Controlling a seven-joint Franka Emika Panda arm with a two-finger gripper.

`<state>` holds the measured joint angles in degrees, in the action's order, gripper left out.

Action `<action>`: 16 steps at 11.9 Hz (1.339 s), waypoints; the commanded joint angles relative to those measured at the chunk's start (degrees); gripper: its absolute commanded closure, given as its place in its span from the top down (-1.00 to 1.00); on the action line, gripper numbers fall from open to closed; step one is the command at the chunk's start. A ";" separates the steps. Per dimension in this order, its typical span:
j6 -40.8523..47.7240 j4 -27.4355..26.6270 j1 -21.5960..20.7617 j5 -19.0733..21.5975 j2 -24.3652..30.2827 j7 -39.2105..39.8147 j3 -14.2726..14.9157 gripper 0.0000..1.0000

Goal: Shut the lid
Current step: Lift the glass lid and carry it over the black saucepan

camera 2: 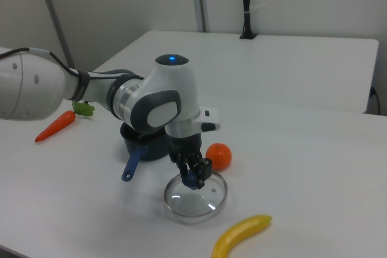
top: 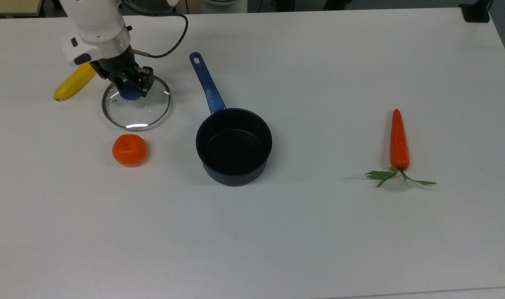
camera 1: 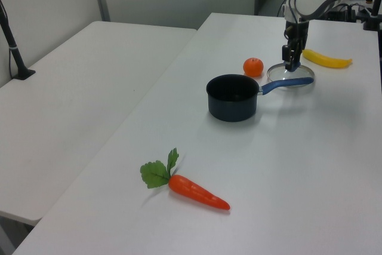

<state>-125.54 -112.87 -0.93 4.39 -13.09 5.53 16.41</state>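
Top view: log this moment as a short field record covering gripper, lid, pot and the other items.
gripper: shut on the lid's blue knob
lid: held beside the pot, on the top view's left, not over it
pot: open, empty, blue handle pointing up the top view
banana: left of the lid in the top view
orange: below the lid in the top view
carrot: far on the top view's right
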 commanded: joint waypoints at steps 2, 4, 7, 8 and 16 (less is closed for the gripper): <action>8.98 4.74 0.84 0.97 4.21 -3.76 -0.06 -0.28; 14.69 10.01 0.84 0.97 4.39 -5.96 0.11 -0.28; 17.61 14.76 0.23 0.97 3.78 -11.83 0.29 -0.28; 17.62 16.87 -0.30 0.88 2.91 -15.17 0.03 -0.28; 17.97 29.80 -15.67 0.97 -7.90 -27.06 0.02 -0.28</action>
<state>-109.67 -87.69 -14.13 4.41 -17.68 -20.03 15.74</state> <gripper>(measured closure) 0.388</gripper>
